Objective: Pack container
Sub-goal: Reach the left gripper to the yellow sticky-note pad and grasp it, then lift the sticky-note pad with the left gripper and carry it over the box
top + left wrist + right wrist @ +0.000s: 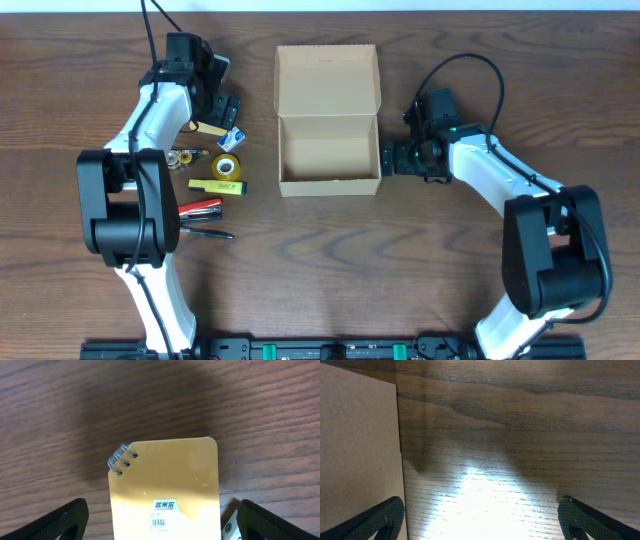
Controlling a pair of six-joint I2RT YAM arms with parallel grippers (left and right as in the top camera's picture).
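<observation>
— Cardboard, plain tan-brown: the small rectangular container (329,150) stands with its hinged flap lid open, one wall just beside the right gripper (397,158), whose fingers are spread wide.
— How will it handle?
— Light and stiff, probably, though the thin walls could dent. A side wall's rim looks the safest hold.
— And the left gripper (160,527)?
— Spread too and empty, directly above a small yellow spiral-bound paper notepad (165,480), smooth-covered, on the dark grained wooden table (75,405).
</observation>
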